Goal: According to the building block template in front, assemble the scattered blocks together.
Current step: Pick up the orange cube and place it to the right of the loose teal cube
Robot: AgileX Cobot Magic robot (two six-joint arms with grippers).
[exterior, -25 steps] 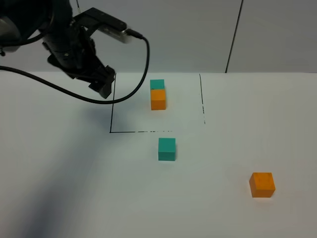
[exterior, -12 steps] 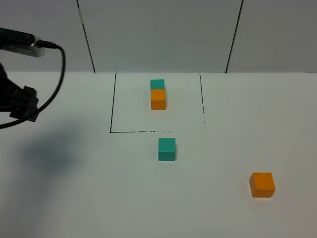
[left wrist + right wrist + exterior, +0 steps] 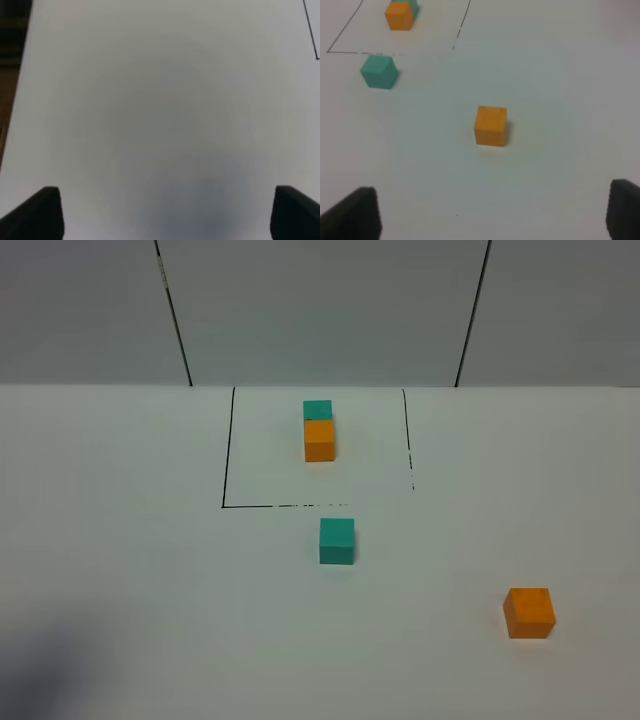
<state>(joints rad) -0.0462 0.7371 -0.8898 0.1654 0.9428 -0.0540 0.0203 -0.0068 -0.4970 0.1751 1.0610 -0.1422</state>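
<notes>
Lost the left arm from the high view since a second ago: slid off past the left edge, leaving only a dim shadow (image 3: 40, 670) on the near left corner of the white table (image 3: 150, 570). Kept every cube in place meanwhile. Shows the left gripper (image 3: 165, 215) only in its own wrist view: spread wide, holding nothing, hanging over bare tabletop, with a short bit of black line (image 3: 311, 30) at the edge of that view. Shows the right gripper (image 3: 492, 215) likewise spread wide and empty, with the loose orange cube (image 3: 490, 125) ahead of the gap and untouched. Puts the template (image 3: 319, 430) toward the far side of the table: teal half behind, orange half in front, touching, inside the black frame (image 3: 228, 450). Puts the loose teal cube (image 3: 337, 541) just outside the near line of that frame, in front of the template. Puts the loose orange cube well apart from it, off to the right and nearer the camera. No joining of the two loose cubes so far
</notes>
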